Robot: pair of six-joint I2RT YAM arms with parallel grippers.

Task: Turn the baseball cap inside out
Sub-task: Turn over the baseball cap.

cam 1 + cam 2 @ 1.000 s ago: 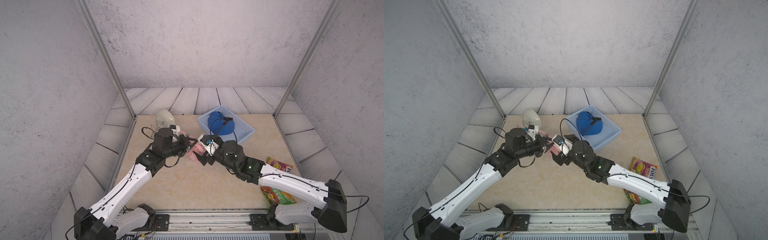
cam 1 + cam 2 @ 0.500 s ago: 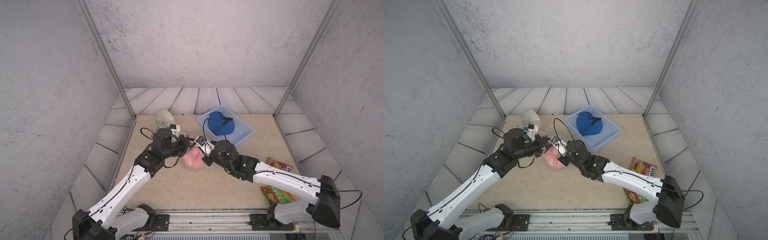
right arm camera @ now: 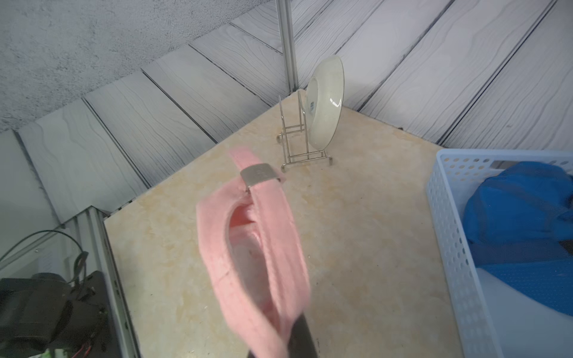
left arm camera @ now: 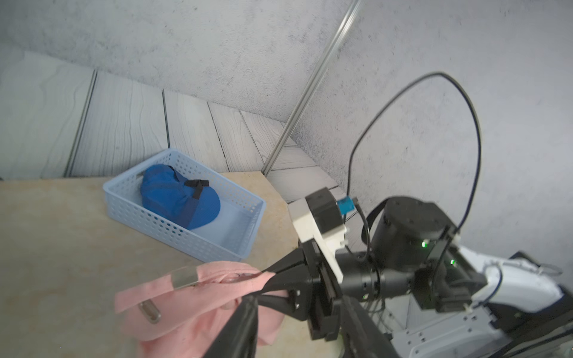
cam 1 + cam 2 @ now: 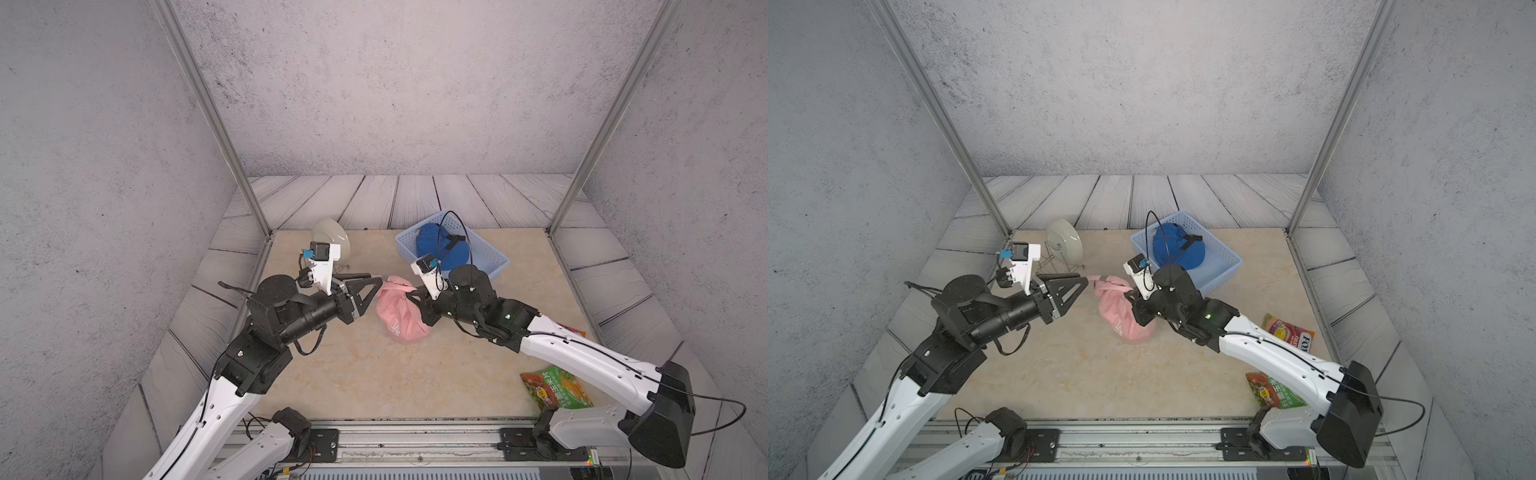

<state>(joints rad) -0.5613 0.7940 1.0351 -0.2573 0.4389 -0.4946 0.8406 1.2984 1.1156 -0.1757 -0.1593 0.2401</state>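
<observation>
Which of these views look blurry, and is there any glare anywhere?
Right wrist view: the pink cap smears near the lens, and the plate carries a small glare spot. Left wrist view: soft overall, foreground cap blurred. Both top views: sharp, evenly lit.

We reach both arms in toward each other, upper links rising from the base and black forearms angled forward, so that the two grippers nearly meet. Our left gripper (image 5: 375, 277) lies close to level, its jaws parted. Its fingertips sit just beside the strap of the pink baseball cap (image 5: 399, 320) and grip nothing. Our right gripper (image 4: 265, 282) points back at the left one from the opposite side. Its jaws are pinched tight on the cap's edge, with pink fabric bunched between the fingers.
</observation>
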